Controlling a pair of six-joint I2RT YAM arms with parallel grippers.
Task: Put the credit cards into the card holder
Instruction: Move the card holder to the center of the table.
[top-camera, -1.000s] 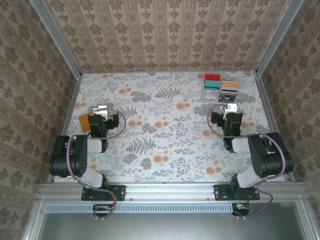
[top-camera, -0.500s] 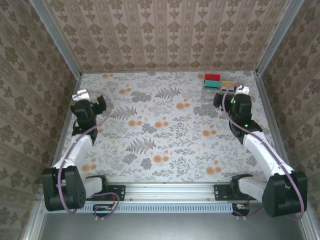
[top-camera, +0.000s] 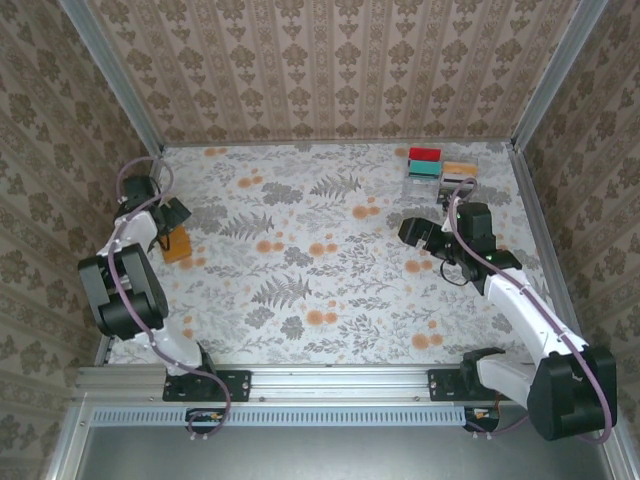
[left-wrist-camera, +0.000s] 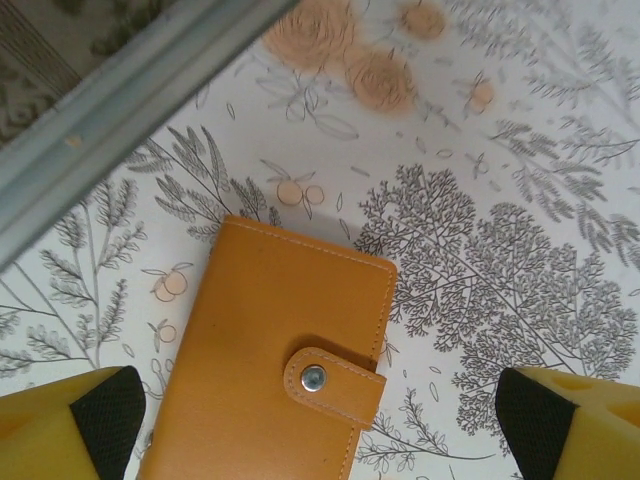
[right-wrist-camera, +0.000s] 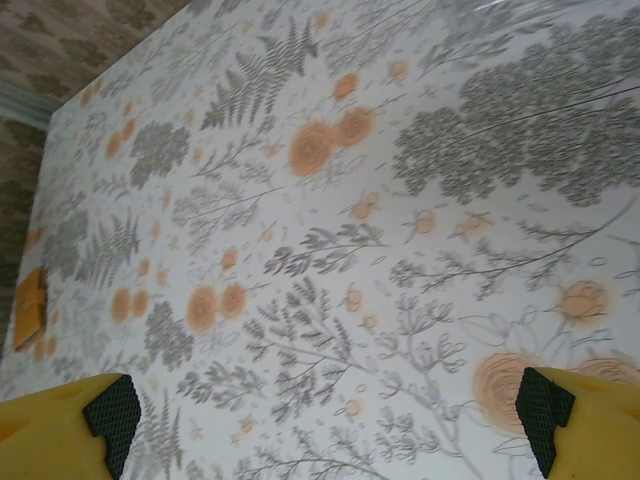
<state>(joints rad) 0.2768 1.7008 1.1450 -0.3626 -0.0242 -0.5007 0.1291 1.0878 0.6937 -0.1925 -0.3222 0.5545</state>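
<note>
The card holder (left-wrist-camera: 280, 360) is a closed orange-tan wallet with a snap strap, lying flat near the table's left edge (top-camera: 178, 245). My left gripper (left-wrist-camera: 320, 430) hovers over it, open, one yellow fingertip (left-wrist-camera: 100, 420) on each side and nothing held; in the top view the left gripper (top-camera: 172, 214) sits just behind the wallet. The credit cards (top-camera: 440, 166) lie grouped at the far right: red (top-camera: 425, 154), teal (top-camera: 423, 168) and beige (top-camera: 459, 169). My right gripper (top-camera: 412, 232) is open and empty, in front and to the left of them, facing left across bare table (right-wrist-camera: 328, 420). The card holder (right-wrist-camera: 30, 305) appears small at the far left.
An aluminium frame rail (left-wrist-camera: 120, 100) and patterned wall run close beside the wallet on the left. Walls enclose the floral table (top-camera: 330, 260) on three sides. The right arm's cable (top-camera: 455, 200) loops beside the nearest cards.
The left arm moved slightly further left, turned and now hovers by the wallet. The right gripper backed away from the cards and turned left. Both stayed open.
</note>
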